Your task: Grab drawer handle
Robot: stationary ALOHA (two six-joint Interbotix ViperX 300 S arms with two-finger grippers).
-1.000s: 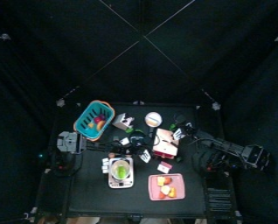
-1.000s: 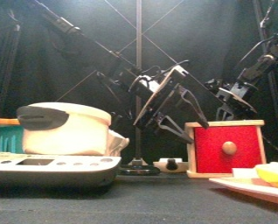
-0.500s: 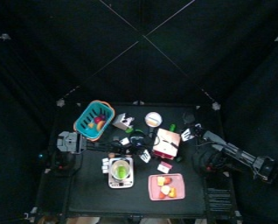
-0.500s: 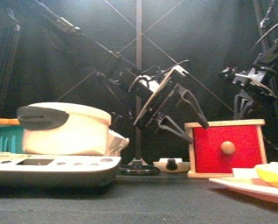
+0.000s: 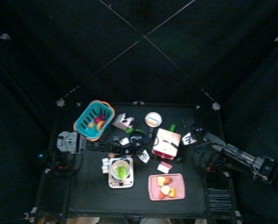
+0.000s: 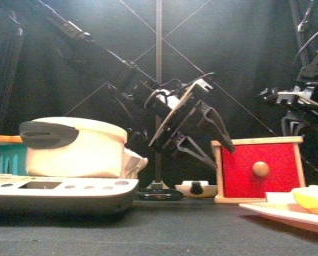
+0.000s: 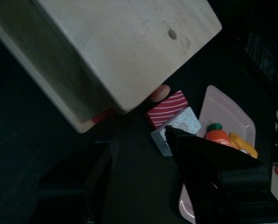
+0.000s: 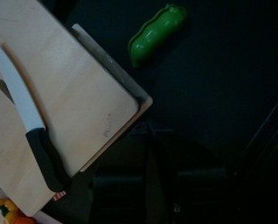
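Observation:
The drawer point(image 6: 259, 170) is a small red box in a tan frame, right of middle in the front view, with its round tan handle point(image 6: 259, 168) facing the camera. From above its pale tan top point(image 5: 167, 139) shows. My left gripper point(image 5: 139, 140) hangs open just left of the drawer, nothing between its jaws; its wrist view shows the drawer's tan surface point(image 7: 107, 44) across the top. My right gripper point(image 6: 287, 96) hovers above and to the right of the drawer, jaws partly open and empty. Its wrist view shows the tan top point(image 8: 59, 96) with a knife point(image 8: 31, 131) lying on it.
A teal basket point(image 5: 94, 118) stands at the back left. A pink tray of fruit point(image 5: 166, 185) lies at the front, close to the drawer. A white pot point(image 6: 75, 148) on a cooker fills the front left. A green pea pod point(image 8: 159, 31) lies beside the drawer.
My right gripper has pulled away from the drawer, moving right and slightly up. The left gripper has barely shifted and the drawer has stayed put.

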